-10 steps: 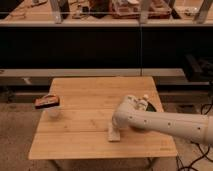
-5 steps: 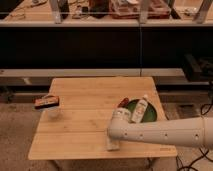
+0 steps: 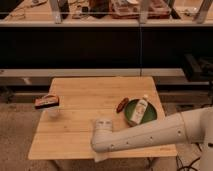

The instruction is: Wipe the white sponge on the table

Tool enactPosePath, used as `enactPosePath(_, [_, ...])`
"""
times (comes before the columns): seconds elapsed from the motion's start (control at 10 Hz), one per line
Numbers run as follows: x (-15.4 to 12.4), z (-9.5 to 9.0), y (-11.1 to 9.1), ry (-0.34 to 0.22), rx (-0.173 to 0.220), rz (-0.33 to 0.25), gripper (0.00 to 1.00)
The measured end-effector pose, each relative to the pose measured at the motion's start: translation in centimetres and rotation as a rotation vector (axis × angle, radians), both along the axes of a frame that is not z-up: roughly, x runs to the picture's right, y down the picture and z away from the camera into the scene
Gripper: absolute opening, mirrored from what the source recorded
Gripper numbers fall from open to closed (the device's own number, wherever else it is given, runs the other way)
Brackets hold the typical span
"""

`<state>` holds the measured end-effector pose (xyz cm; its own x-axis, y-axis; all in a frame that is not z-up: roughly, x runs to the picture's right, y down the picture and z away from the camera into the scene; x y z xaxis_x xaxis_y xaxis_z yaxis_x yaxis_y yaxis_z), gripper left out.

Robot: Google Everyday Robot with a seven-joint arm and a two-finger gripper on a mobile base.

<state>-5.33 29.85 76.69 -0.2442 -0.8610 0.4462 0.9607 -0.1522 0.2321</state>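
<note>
The light wooden table [image 3: 85,95] fills the middle of the camera view. My white arm reaches in from the right, and its wrist ends over the table's front edge. The gripper [image 3: 102,148] points down there, mostly hidden behind the wrist. A corner of the white sponge [image 3: 100,157] peeks out beneath it, pressed on the tabletop at the front edge. The gripper is shut and the sponge travels with it.
A green plate [image 3: 131,116] sits at the table's right with a white bottle [image 3: 141,110] lying on it and a small reddish-brown object [image 3: 121,105] beside it. An orange-and-dark packet [image 3: 47,101] rests at the left edge. A long dark counter [image 3: 100,45] runs behind.
The gripper and sponge have slid toward the front edge and slightly left. The plate and bottle, covered by the arm a second ago, now show fully.
</note>
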Motion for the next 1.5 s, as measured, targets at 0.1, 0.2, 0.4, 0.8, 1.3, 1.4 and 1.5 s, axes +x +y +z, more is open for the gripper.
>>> enactPosePath(0.1, [-1.5, -0.4, -0.3, -0.022, -0.007, -0.001, 0.18])
enactPosePath(0.2, [-2.9, -0.6, -0.8, -0.044, -0.022, 0.005, 0.18])
enactPosePath(0.4, [-4.6, -0.2, -3.2, -0.064, -0.036, 0.035, 0.18])
enactPosePath(0.8, [-7.0, 2.4, -8.3, -0.06, -0.069, 0.077, 0.18])
enactPosePath(1.3, [-8.8, 5.7, -13.0, -0.035, -0.085, 0.127, 0.18])
enactPosePath(1.4, [-8.5, 6.6, -14.0, -0.018, -0.077, 0.138, 0.18])
enactPosePath(1.5, [-8.0, 7.7, -15.1, 0.001, -0.07, 0.152, 0.18])
